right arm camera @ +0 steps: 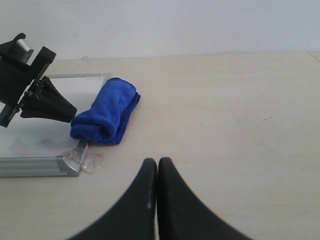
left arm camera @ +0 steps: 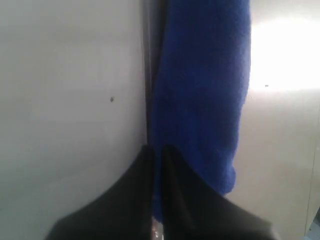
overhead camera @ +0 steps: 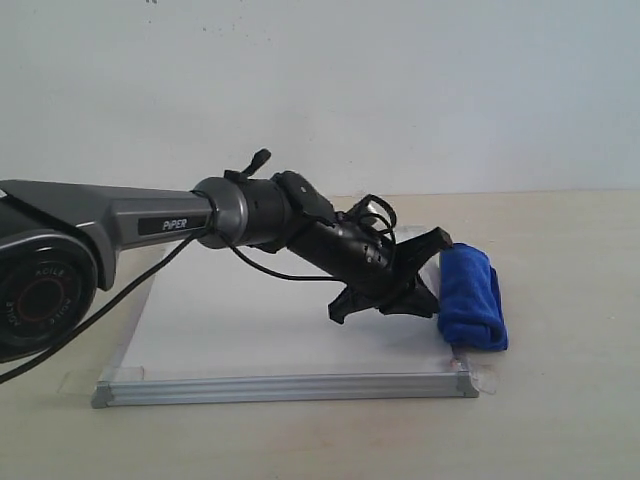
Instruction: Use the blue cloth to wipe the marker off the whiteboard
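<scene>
In the exterior view we are seeing the left fingers touching the left side of the blue cloth, which is lying along the whiteboard's right edge. The left wrist view is showing them pressed together (cloth just beside). In the right wrist view, the right fingers are sitting closed over the desk.

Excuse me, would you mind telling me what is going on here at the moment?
The robot's left arm stretches across the whiteboard to the blue cloth, which lies rolled up along the board's right edge. The left gripper is shut with its tips at the cloth's edge; whether it has pinched a fold is unclear. The right gripper is shut too, over bare table, apart from the cloth. No marker lines can be made out on the visible board.
</scene>
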You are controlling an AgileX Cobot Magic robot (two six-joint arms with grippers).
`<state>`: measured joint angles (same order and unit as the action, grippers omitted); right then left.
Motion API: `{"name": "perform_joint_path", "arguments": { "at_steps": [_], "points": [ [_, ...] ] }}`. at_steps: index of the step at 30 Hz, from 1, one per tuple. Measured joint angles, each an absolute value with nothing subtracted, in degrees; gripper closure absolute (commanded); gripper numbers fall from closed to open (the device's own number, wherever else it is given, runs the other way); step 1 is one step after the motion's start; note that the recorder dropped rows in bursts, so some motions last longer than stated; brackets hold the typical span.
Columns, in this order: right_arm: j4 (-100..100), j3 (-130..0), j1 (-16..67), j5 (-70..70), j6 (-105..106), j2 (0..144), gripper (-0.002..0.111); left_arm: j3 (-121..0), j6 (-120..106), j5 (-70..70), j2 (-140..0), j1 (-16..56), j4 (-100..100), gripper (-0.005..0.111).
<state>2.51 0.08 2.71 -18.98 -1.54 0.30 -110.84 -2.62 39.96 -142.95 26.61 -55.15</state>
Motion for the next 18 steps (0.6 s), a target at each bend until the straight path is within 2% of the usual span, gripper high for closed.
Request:
{"name": "perform_joint_path", "arguments": {
  "at_steps": [10,18],
  "points": [
    [2.5,0.1,2.7,-19.0,-1.5,0.3,0.108,-110.8,0.0,37.9,-143.2,31.5,-54.9,0.102],
    [2.5,0.1,2.7,-19.0,-1.5,0.3,0.108,-110.8,1.3,39.2,-143.0,30.5,-51.0,0.102]
  ]
}}
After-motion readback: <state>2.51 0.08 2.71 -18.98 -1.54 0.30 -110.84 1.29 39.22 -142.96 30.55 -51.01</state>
